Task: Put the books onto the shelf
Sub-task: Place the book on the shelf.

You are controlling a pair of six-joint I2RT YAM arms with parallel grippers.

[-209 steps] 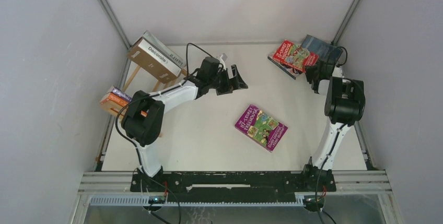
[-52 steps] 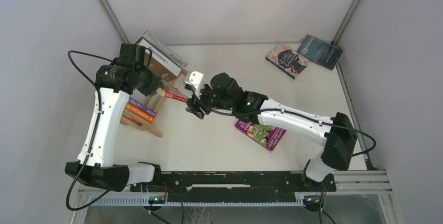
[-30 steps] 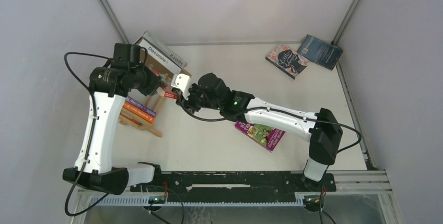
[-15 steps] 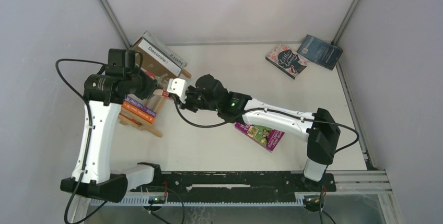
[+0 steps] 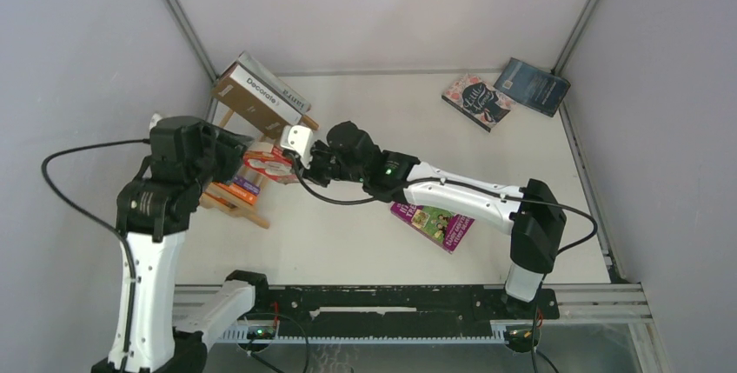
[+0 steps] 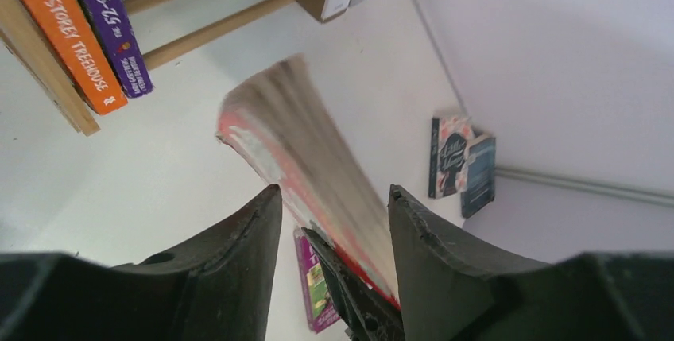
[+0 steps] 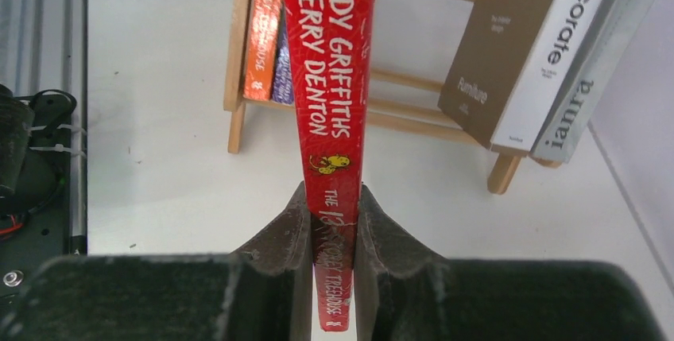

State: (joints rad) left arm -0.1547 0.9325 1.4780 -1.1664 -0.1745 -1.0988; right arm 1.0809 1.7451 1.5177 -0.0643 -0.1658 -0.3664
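My right gripper point(image 7: 334, 226) is shut on the spine of a red book point(image 7: 330, 79), held on edge in front of the shelf point(image 7: 238, 55). From above, the red book point(image 5: 265, 164) hangs between my right gripper point(image 5: 294, 160) and my left gripper point(image 5: 235, 151). My left gripper point(image 6: 334, 214) stands open around the red book's page edge point(image 6: 310, 150), with a gap at its left finger. The shelf point(image 5: 236, 206) holds an orange book point(image 5: 228, 190) and a purple book point(image 5: 246, 183) low down. A brown book point(image 5: 256, 99) and a grey-white book point(image 5: 282, 90) rest on top.
A purple illustrated book point(image 5: 434, 221) lies flat under my right forearm. At the back right corner lie a dark floral book point(image 5: 476, 101) and a dark blue book point(image 5: 532, 86). Grey walls close in the table's left, back and right sides.
My right gripper has shut on the red book. My left gripper has opened off it, and the left arm has swung back toward the near left.
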